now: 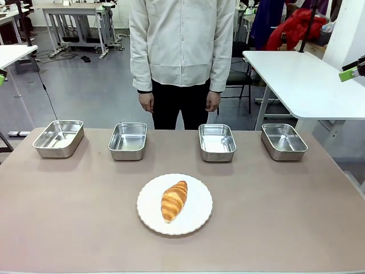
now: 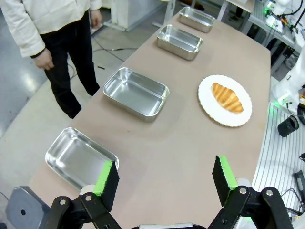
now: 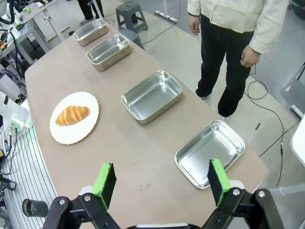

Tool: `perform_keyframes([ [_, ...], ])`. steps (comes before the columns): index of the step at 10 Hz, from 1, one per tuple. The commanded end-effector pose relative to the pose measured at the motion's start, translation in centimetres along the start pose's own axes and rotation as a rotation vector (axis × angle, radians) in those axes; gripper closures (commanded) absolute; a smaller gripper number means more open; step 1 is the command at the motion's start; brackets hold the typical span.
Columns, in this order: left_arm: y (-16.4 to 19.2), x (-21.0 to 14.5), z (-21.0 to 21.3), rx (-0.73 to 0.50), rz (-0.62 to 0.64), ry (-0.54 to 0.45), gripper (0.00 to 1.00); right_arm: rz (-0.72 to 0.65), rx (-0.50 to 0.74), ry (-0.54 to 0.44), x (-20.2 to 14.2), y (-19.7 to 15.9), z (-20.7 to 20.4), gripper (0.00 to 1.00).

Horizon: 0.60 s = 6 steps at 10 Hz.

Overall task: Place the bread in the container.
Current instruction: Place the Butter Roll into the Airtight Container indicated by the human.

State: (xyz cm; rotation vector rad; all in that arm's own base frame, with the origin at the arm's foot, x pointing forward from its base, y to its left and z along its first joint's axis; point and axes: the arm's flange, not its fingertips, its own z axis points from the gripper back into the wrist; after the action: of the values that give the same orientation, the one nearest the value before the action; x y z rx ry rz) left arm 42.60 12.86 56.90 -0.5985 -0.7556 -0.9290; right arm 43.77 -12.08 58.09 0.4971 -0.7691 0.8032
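Observation:
The bread [image 1: 174,201], a golden-brown croissant-shaped roll, lies on a round white plate [image 1: 199,197] at the table's near middle. Four identical steel pans stand in a row along the far side: [image 1: 59,137], [image 1: 128,140], [image 1: 217,142], [image 1: 283,141]. Which one is the container I cannot tell. My left gripper [image 2: 165,176] hangs open high above the table's left end, over the nearest pan [image 2: 81,156], with the bread [image 2: 228,97] farther off. My right gripper [image 3: 162,181] is open above the right end, near a pan [image 3: 209,152], far from the bread [image 3: 72,115].
A person in a white jacket [image 1: 182,45] stands at the far edge with both hands down at their sides. All pans look empty. A white table [image 1: 302,80] stands at the back right. Bare tabletop surrounds the plate [image 2: 212,107].

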Motion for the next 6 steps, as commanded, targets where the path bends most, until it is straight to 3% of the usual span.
perform_keyframes([
  [1, -0.30, 0.12, 0.13, -0.008, -0.015, -0.017, 0.00, 0.010, 0.005, -0.023, 0.07, -0.03, -0.16, 0.00],
  [6, -0.30, 0.12, 0.13, -0.008, -0.015, -0.017, 0.00, 0.010, 0.005, -0.023, 0.07, -0.03, -0.16, 0.00],
])
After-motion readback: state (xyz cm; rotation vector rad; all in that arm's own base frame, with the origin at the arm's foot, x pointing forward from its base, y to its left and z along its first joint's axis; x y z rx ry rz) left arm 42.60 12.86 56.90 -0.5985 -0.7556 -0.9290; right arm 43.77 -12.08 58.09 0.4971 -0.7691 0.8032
